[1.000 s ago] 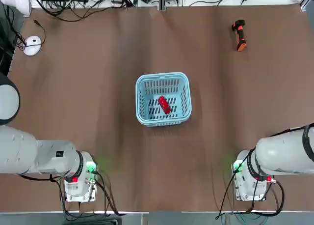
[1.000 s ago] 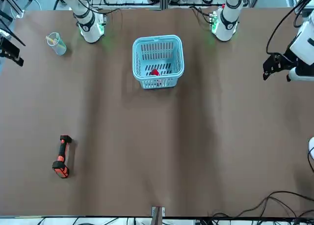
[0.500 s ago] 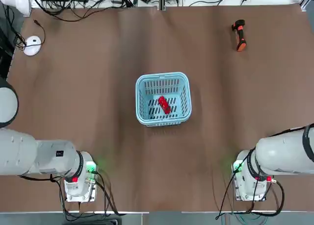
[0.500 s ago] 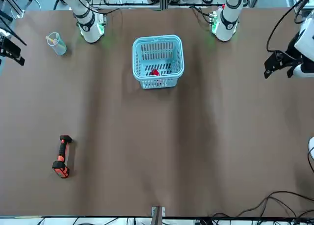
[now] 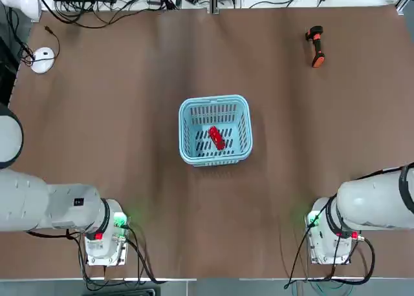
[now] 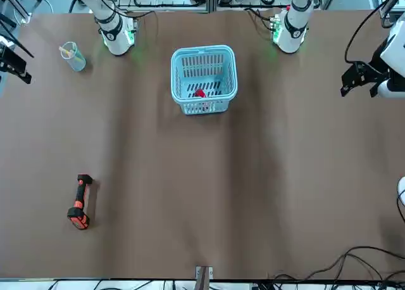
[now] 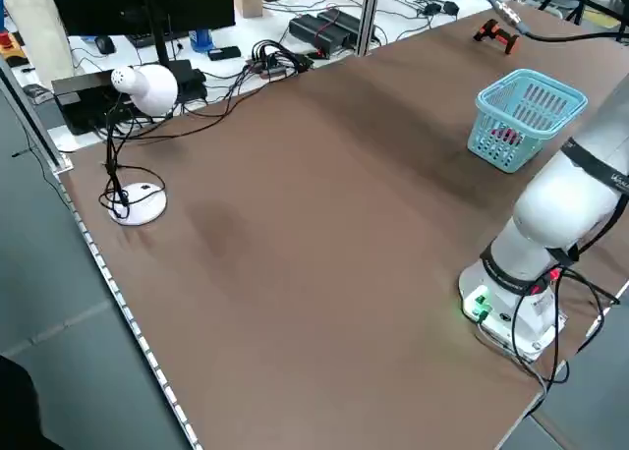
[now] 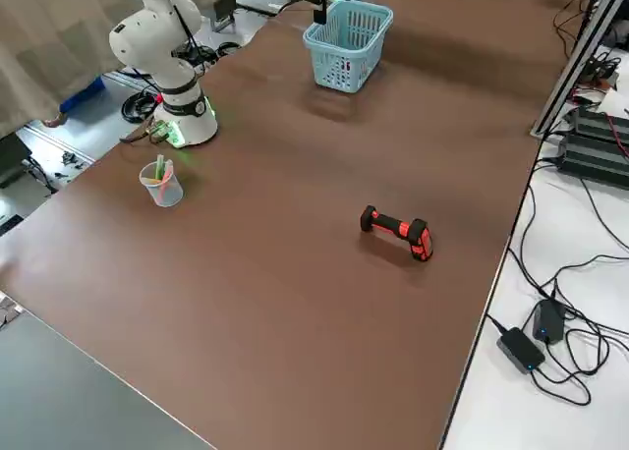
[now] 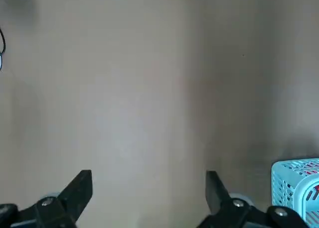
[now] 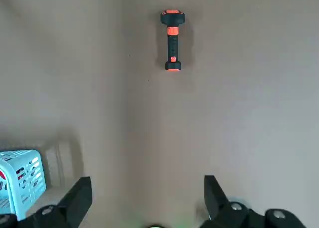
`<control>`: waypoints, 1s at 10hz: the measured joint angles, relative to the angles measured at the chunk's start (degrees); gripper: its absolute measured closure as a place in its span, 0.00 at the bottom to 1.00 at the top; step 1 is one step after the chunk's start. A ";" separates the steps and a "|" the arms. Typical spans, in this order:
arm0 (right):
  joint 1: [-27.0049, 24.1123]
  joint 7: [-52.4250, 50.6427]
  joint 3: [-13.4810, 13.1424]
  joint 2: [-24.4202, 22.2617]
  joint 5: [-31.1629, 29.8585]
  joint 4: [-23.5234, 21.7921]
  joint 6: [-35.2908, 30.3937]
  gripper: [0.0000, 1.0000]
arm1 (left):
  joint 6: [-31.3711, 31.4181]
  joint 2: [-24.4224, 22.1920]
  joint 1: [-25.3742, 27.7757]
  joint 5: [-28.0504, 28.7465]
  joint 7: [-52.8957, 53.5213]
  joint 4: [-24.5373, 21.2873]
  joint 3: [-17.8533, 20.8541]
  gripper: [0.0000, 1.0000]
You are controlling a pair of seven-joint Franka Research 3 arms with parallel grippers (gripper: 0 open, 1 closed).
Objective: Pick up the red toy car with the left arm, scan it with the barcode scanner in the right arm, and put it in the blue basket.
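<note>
I saw both arms pulled back near their bases at my edge of the table; the left arm sat at the left side and the right arm at the right side. The left gripper hung over bare table with its fingers spread wide and nothing between them; the right gripper was the same, fingers wide apart and holding nothing.

A little farther out, in the middle of the table, stood the basket; the car lay inside it on the slotted bottom, turned at a slant; from the front I could see a bit of red through the near wall.

Farther still, near the far right corner, the scanner lay flat on the table, well apart from the basket and from both grippers; its orange head pointed away from the robot's side.

A clear cup stood near the right arm's base; the round white base of a stand stood at the far left edge.
</note>
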 joint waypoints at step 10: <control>-0.49 0.00 -0.58 0.00 0.80 -0.10 0.01 0.00 | -0.27 1.19 0.00 -0.06 -0.03 2.98 0.00 0.00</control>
